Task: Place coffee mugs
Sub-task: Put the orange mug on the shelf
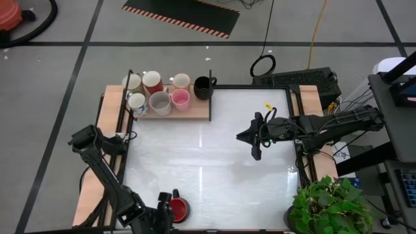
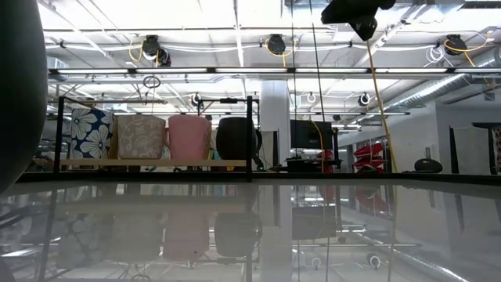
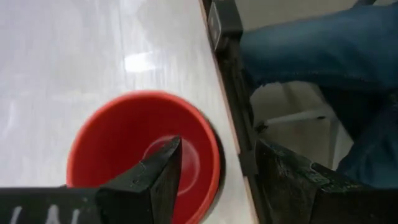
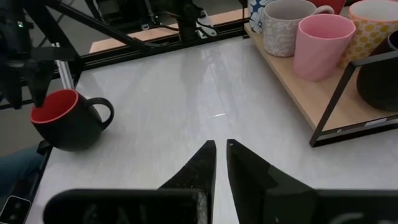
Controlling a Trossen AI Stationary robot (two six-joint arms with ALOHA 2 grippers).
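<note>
I am holding the left gripper, fingers apart astride the red mug's rim, far nearer than the right arm.

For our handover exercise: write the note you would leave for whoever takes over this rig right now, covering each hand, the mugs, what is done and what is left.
Left hand: at the table's near edge, fingers open astride the rim of the red-lined mug, one inside, one outside; not lifted.
Right hand: shut, empty, hanging above the table's right-middle.
Done: seven mugs stand on the wooden shelf at the far left, the black mug at its right end.
Left: grip the red-lined mug and carry it to the shelf.
</note>
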